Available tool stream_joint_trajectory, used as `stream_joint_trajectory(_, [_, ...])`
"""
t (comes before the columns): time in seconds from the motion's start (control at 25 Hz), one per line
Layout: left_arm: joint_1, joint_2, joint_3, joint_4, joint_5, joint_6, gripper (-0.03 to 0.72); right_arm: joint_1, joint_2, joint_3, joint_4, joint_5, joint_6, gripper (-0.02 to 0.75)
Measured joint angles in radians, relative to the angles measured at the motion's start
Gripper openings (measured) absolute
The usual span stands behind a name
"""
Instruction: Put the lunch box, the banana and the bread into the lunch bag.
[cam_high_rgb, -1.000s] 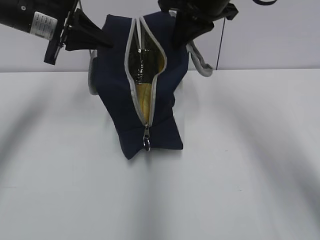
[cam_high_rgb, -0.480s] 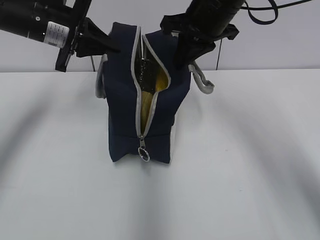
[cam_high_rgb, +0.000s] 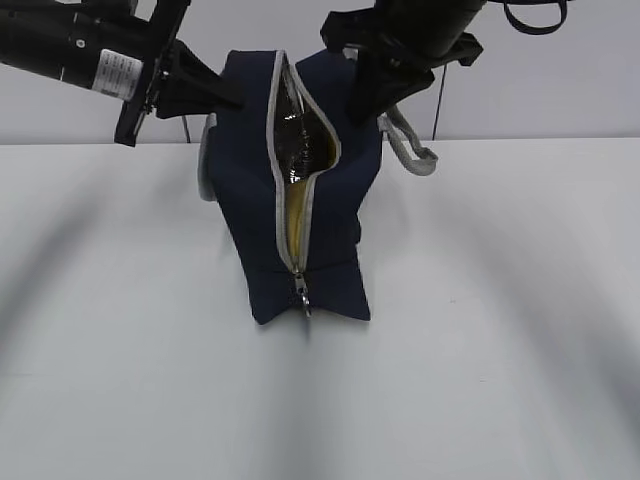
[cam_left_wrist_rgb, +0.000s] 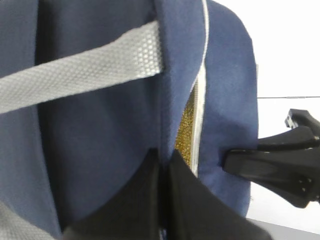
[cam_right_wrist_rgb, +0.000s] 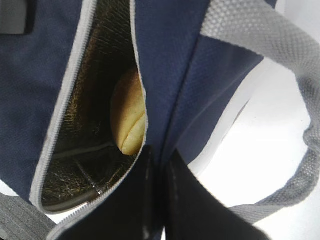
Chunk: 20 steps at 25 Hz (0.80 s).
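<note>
While hanging above the bench (cam_high_rgb: 520, 300), soft lunch bag (cam_high_rgb: 250, 200) sags under load. Bread (cam_right_wrist_rgb: 127, 120) inside. Left end effector (cam_left_wrist_rgb: 164, 165) and right end effector (cam_right_wrist_rgb: 159, 160) pinched on top fabric either side of zipper (cam_high_rgb: 290, 215). Handle by fabric edges or straps; limp, likely bottom-heavy.

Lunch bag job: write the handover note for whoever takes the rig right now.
Left pincer: shut on the lunch bag fabric, upper left side.
Right pincer: shut on the bag's fabric beside the opening.
Bag hangs above the table, zipper partly open.
Done: bread is inside; something yellow shows through the opening, likely the banana.
Lunch box: not visible; check it.
Left: release the bag.
</note>
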Motion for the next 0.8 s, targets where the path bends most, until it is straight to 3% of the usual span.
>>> stream_joint_trajectory(0.28, [0.0, 0.0, 0.0, 0.016, -0.001, 0.0, -0.003, 0.0, 0.009, 0.008, -0.004, -0.005, 0.0, -0.006])
stream_joint_trajectory(0.56, [-0.004, 0.032, -0.001, 0.012, 0.007, 0.0, -0.003, 0.0, 0.016, 0.009, -0.097, -0.006, 0.025, -0.006])
stream_joint_trajectory(0.8, [-0.016, 0.035, -0.001, 0.015, 0.007, 0.0, -0.003, 0.0, 0.046, 0.009, -0.11, -0.01, 0.031, -0.006])
